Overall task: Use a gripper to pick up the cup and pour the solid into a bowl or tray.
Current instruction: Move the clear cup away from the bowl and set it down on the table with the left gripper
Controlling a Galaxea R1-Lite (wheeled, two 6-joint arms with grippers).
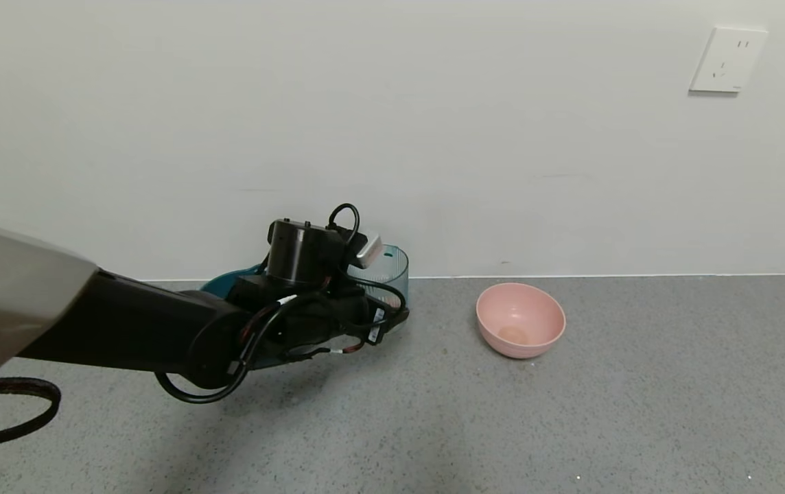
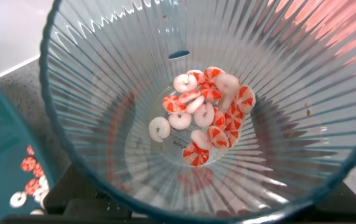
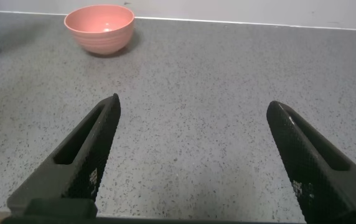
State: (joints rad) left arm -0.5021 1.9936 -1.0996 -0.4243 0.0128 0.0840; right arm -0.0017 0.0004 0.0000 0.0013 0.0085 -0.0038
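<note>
Filling almost the whole left wrist view, the cup [image 2: 196, 106] shows its ribbed transparent wall and, gathered at its bottom, the solid [image 2: 204, 124], a cluster of orange-red and white round pieces. Beside the cup in that view sits the edge of the dark teal tub [image 2: 4, 149], and a few more pieces [image 2: 32, 180] already lie inside it, so some of the pouring looks done while most of the load is left in the cup. From the head view the left gripper [image 1: 372, 309] reaches out over the grey table [image 1: 571, 425] toward the back wall, and the cup [image 1: 392, 274] appears just past the black wrist module, against the tub [image 1: 228, 281], which is mostly hidden behind the arm. I judge the left gripper to be closed on the cup, since the cup stays square before its camera, though its fingers themselves are barely visible. How far the cup is tilted cannot be told for certain. The right gripper [image 3: 196, 162] hangs low over bare table with its two fingers [image 3: 84, 155] spread wide and nothing between them; a pink bowl [image 3: 99, 28] stands well apart from it. What remains, as I judge it, is lowering the cup to the table beside the tub and letting it go.
</note>
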